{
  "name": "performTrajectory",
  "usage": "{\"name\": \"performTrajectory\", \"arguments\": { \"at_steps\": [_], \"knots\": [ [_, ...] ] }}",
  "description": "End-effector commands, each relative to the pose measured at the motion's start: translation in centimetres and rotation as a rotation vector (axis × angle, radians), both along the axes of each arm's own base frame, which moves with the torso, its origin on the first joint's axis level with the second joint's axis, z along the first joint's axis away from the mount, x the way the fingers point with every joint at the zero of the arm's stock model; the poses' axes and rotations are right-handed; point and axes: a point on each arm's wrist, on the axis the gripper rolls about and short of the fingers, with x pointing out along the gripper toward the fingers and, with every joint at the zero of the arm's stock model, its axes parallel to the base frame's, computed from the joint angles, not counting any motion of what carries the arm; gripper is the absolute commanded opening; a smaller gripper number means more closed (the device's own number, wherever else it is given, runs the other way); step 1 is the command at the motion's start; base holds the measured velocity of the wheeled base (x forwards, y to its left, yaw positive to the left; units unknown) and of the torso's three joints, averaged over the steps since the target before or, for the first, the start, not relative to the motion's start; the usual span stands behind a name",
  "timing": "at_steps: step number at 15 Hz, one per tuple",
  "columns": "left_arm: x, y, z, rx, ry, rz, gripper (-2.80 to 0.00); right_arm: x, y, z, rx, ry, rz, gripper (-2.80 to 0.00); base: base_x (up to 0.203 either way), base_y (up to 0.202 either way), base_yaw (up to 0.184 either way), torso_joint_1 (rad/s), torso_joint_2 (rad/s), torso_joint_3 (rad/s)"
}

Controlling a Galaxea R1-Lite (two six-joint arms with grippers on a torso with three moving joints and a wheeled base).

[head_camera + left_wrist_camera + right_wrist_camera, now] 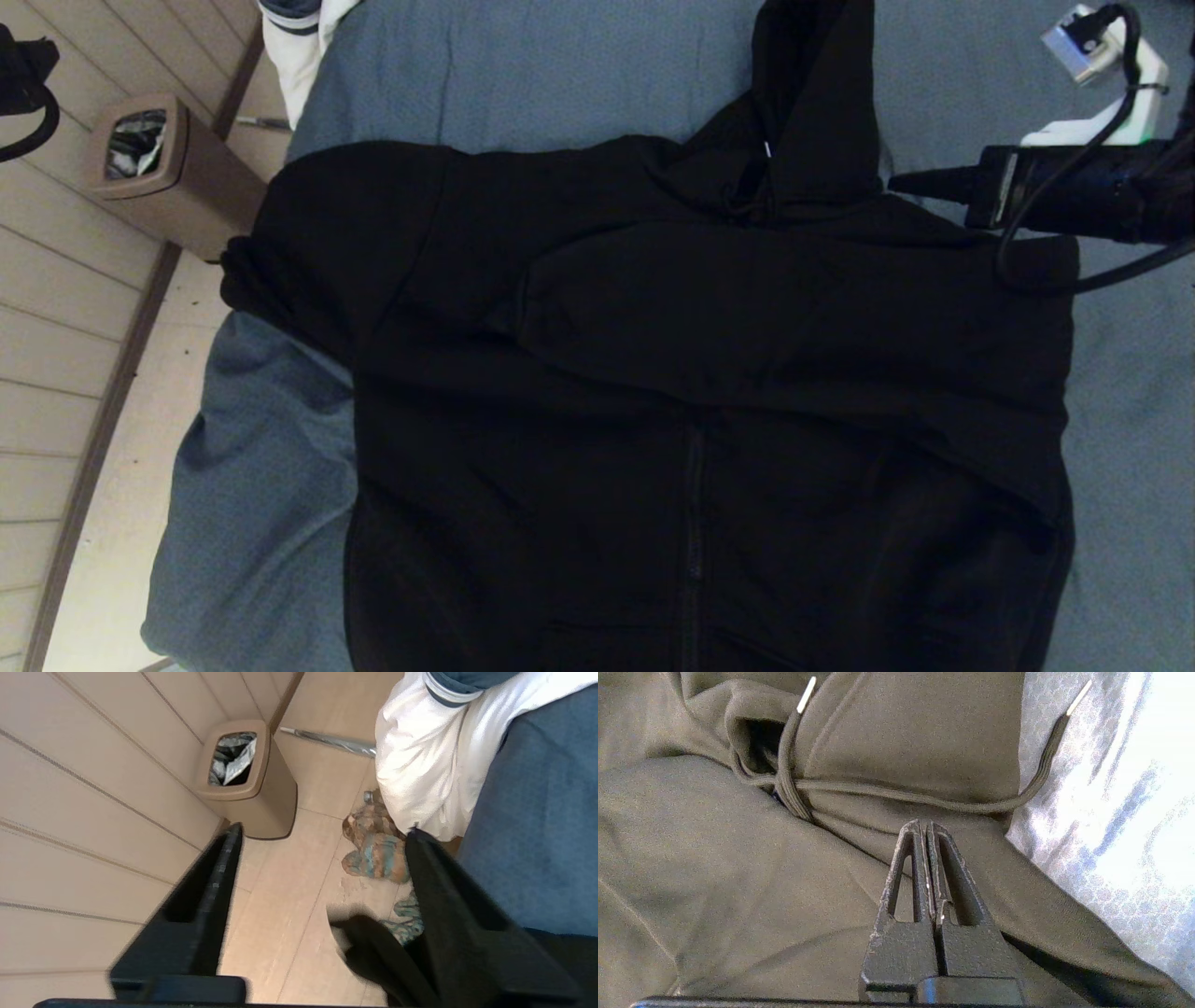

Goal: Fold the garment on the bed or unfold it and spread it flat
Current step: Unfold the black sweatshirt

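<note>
Two tools noted. We see the large black zip-front hooded garment [691, 373] lying front-up on the wide blue-grey sheeted bed [1130, 448], one sleeve folded across its chest. No writing readable anywhere. Right tool [926, 828], fingers pressed together and empty, hovers over the hood's drawstring [794, 784]. Only the left wrist view shows the left tool's fingers, apart past the bed edge, a black fabric fold by one finger, above floor, tan waste bin [245, 781], white duvet [430, 765].
</note>
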Motion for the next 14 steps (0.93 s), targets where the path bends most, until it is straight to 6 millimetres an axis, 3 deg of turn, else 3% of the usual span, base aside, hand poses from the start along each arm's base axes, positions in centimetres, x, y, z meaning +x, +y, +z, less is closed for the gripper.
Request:
{"name": "performTrajectory", "arguments": {
  "at_steps": [1, 7, 9, 12, 14],
  "knots": [
    [0.0, -1.7, 0.0, -0.006, 0.007, -0.061, 0.0, -0.1, 0.0, 0.6, 0.028, -0.003, -0.003, -2.8, 0.0, 0.0, 0.0, 0.0, 0.0, 0.0],
    [0.5, -10.2, -2.3, -0.111, 0.207, -0.399, 0.0, -0.5, -0.1, 1.8, 0.079, 0.025, -0.035, -2.8, 0.0, 0.0, 0.0, 0.0, 0.0, 0.0],
    [0.7, -12.2, -3.4, -0.154, 0.271, -0.468, 0.0, -1.4, 0.1, 2.2, 0.088, 0.086, -0.028, -2.8, 0.0, 0.0, 0.0, 0.0, 0.0, 0.0],
    [2.0, -13.7, -4.6, -0.214, 0.309, -0.529, 0.0, -1.9, 2.9, 3.1, 0.102, 0.206, 0.052, -2.8, 0.0, 0.0, 0.0, 0.0, 0.0, 0.0],
    [2.3, -14.3, -5.1, -0.252, 0.332, -0.613, 0.0, -1.7, 6.9, 4.0, 0.075, 0.247, 0.134, -2.8, 0.0, 0.0, 0.0, 0.0, 0.0, 0.0]
  ]
}}
